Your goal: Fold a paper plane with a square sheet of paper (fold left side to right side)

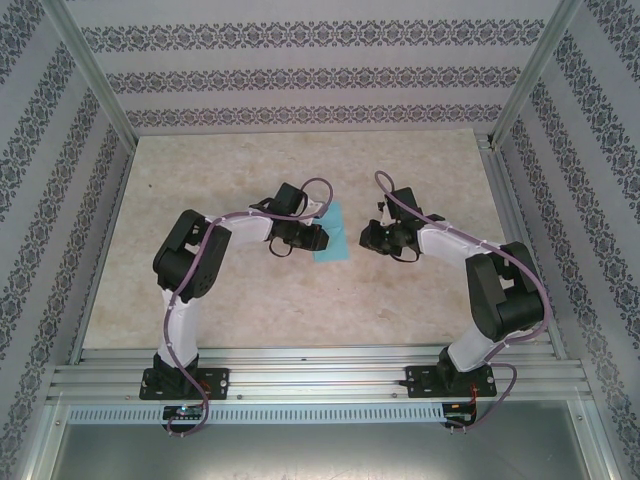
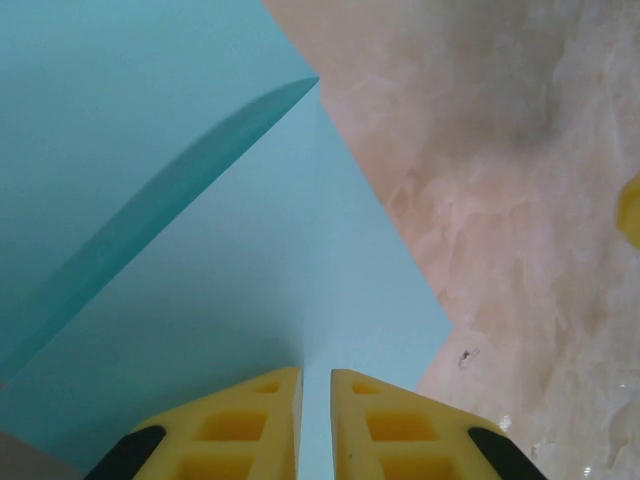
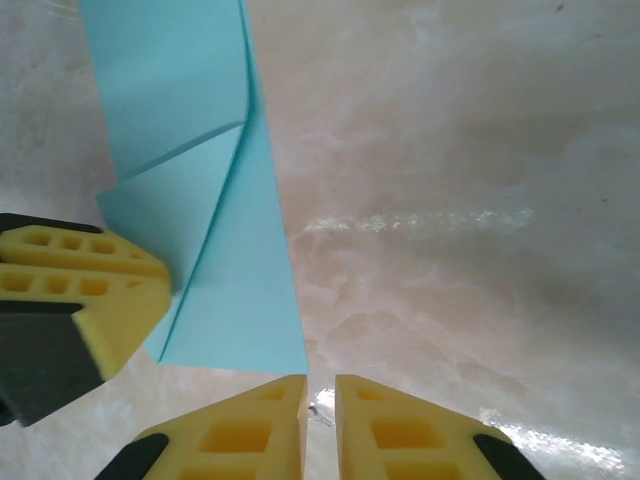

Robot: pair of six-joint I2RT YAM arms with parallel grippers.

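Square sheet of paper (creased) beneath left claw; right claw alongside.

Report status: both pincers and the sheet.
Left pincer part open over sheet, flap lifted. Right pincer part open, empty, at sheet's corner. No obstruction seen.
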